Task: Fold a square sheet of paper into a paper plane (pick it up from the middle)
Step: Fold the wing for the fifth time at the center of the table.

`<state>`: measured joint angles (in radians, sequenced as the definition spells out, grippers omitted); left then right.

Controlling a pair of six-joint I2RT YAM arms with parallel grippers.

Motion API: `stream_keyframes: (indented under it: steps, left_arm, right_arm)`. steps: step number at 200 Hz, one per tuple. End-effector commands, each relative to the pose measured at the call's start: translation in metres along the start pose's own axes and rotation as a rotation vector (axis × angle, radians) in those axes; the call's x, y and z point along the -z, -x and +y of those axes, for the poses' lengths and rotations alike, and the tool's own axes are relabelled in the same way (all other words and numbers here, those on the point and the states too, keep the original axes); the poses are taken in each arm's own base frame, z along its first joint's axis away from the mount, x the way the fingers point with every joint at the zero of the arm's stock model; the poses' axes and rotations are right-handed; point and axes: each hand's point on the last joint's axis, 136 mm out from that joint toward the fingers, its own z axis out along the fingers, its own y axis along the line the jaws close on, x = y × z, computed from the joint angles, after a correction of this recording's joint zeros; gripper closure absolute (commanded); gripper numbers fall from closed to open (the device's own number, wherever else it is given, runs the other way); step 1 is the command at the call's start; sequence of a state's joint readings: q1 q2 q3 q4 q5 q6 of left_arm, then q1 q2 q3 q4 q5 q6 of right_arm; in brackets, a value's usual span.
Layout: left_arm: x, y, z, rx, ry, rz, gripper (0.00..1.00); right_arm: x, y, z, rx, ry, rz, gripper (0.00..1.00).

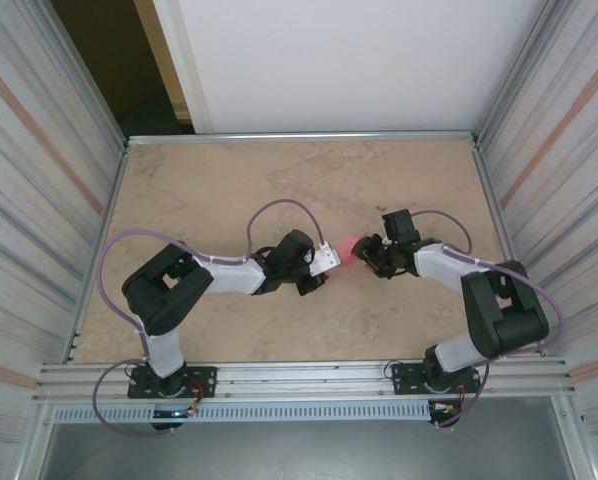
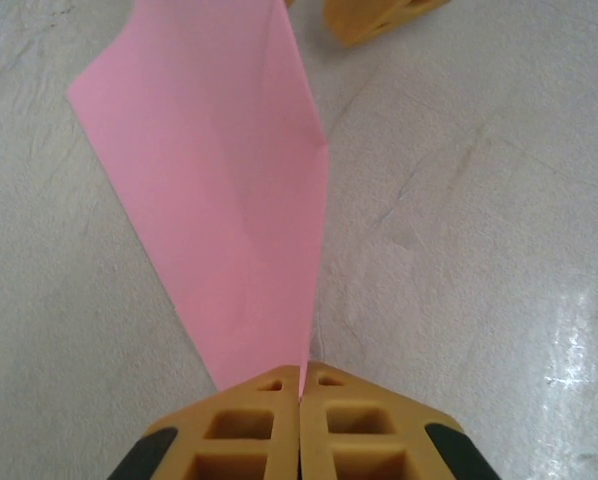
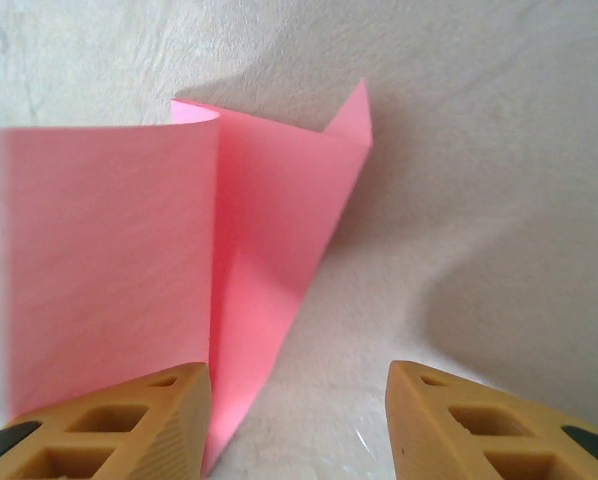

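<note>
Square sheet of paper (image 2: pixel 229 200), pink and partly folded, runs away from the left tool (image 2: pixel 301 378), which we see clenched on its near tip; beyond that tool, at the sheet's far end, the right tool (image 3: pixel 299 400) stands released, spread wide.

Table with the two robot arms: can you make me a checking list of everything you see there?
Surface: beige marbled table, flat and dry-looking.
Job's things: pink sheet of paper, partly folded with creases, sitting between the two arms.
Clutter: nothing seen.
End effectors: left end effector is shut on the paper's narrow end. Right end effector is open, with the paper beside one finger, not pinched.
Cables: purple cables loop along each arm, away from the paper.
Surroundings: ribbed metal walls at the sides, a white panel behind, a metal rail at the near edge.
</note>
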<state>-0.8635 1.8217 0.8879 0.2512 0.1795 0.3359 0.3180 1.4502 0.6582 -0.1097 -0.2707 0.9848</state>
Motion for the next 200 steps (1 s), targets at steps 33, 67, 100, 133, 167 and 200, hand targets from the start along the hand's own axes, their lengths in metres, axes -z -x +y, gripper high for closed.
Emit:
stream_keyframes:
  steps: [33, 67, 100, 133, 167, 200]
  left_arm:
    - [-0.004, -0.007, -0.006, 0.067, -0.061, 0.016, 0.92]
    - [-0.007, -0.012, -0.009, 0.096, -0.087, 0.032, 0.91]
    - [-0.009, -0.018, -0.013, 0.108, -0.116, 0.051, 0.91]
    - [-0.011, -0.024, -0.017, 0.116, -0.145, 0.077, 0.91]
    - [-0.01, -0.024, -0.018, 0.141, -0.176, 0.079, 0.91]
    - [-0.005, -0.019, -0.017, 0.217, -0.229, 0.065, 0.91]
  right_arm:
    - [0.029, 0.001, -0.011, 0.115, 0.021, -0.106, 0.49]
    - [0.033, -0.01, 0.0, 0.201, 0.093, -0.079, 0.47]
    - [0.027, -0.026, 0.006, 0.268, 0.108, -0.032, 0.47]
    - [0.02, -0.035, 0.009, 0.288, 0.105, -0.004, 0.48]
    - [0.019, -0.036, 0.011, 0.288, 0.11, 0.002, 0.49]
    - [0.021, -0.035, 0.012, 0.301, 0.117, -0.009, 0.49]
